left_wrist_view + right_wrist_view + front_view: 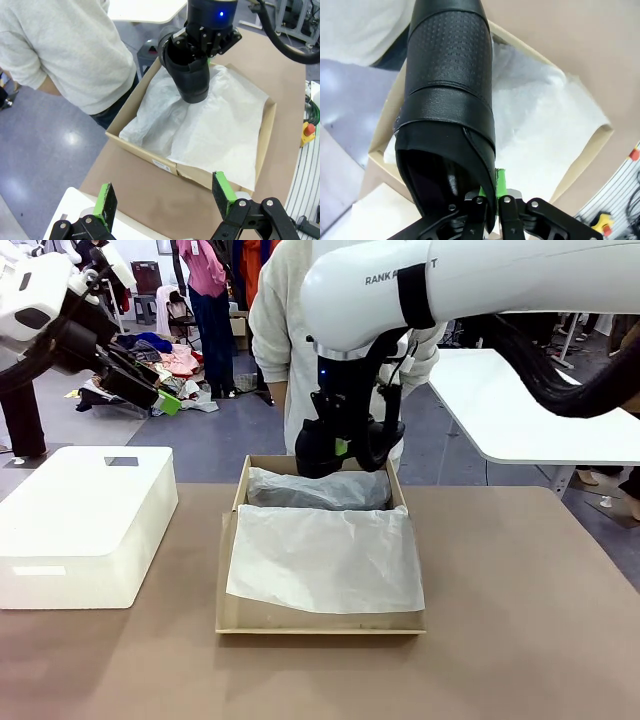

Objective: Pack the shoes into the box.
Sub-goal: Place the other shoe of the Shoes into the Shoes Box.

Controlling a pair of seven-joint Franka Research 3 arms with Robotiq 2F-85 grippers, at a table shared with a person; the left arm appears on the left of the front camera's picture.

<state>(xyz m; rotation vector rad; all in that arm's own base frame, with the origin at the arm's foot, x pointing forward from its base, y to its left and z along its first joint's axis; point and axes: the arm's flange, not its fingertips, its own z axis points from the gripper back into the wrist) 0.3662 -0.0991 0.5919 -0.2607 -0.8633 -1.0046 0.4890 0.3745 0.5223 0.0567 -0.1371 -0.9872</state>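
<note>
Your right end effector (493, 189) is closed on the rim of a black shoe (450, 100), with one finger inside the opening and the other outside against the leather.

The shoe stretches out almost level from that grip. Its toe points sideways and its opening faces up toward the wrist, so its long axis lies close to level. The floor of the box lies flat beneath it, running lengthwise across the desk (510, 640) from left to right.

In the left wrist view the toe is at the far end of the box, well above the white tissue paper (325, 560).

Everything turns on that angle. To lie flat, the shoe will probably mostly need lowering so the sole meets the paper along the length of the box. Released from this height, it may land any way it likes.

Your left end effector (165, 196) is wide open and empty. It is raised on your left, above the white block (85, 520) and well apart from the box, so the right arm is much the nearer one.
</note>
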